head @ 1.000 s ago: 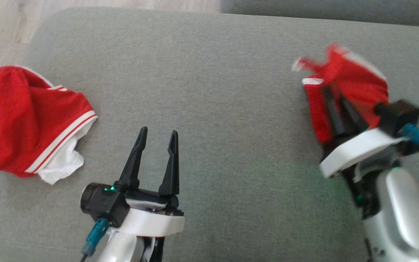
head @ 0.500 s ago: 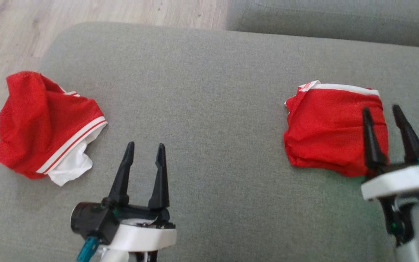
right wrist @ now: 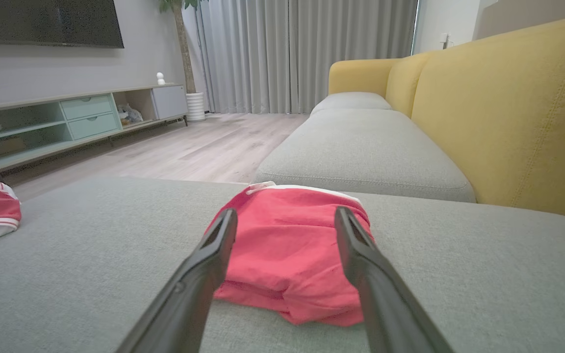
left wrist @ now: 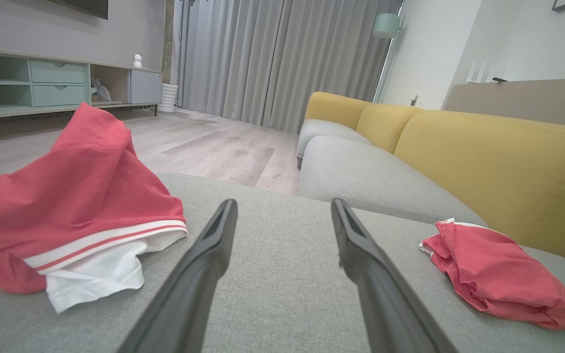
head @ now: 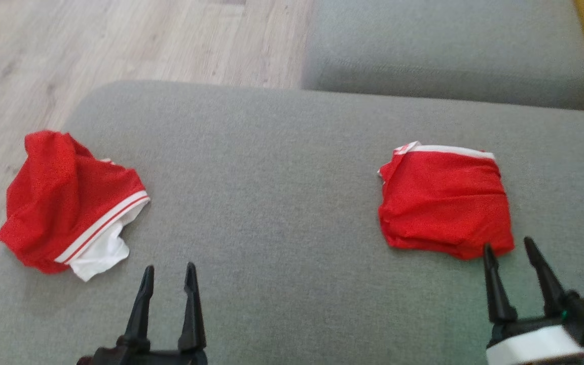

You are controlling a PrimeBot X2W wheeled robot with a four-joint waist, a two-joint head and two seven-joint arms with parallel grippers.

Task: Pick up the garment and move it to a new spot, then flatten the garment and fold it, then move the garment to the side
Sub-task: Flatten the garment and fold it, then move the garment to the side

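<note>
Two red garments lie on the grey cushion point(head: 271, 203), well apart. Folded garment point(head: 444, 203): at 3 o'clock on the cushion, lying flat as a rough rectangle, white band along its 12 o'clock edge. Crumpled garment point(head: 69, 197): at 9 o'clock, near the cushion edge, bunched, white striped hem and white lining showing at its 5 o'clock side. Right end effector point(head: 507, 243): open, holding nothing, fingertips at the folded garment's 5 o'clock corner; contact cannot be confirmed. Left end effector point(head: 169, 266): open, empty, at 7 o'clock on the cushion, just beside the crumpled garment and clear of it.
</note>
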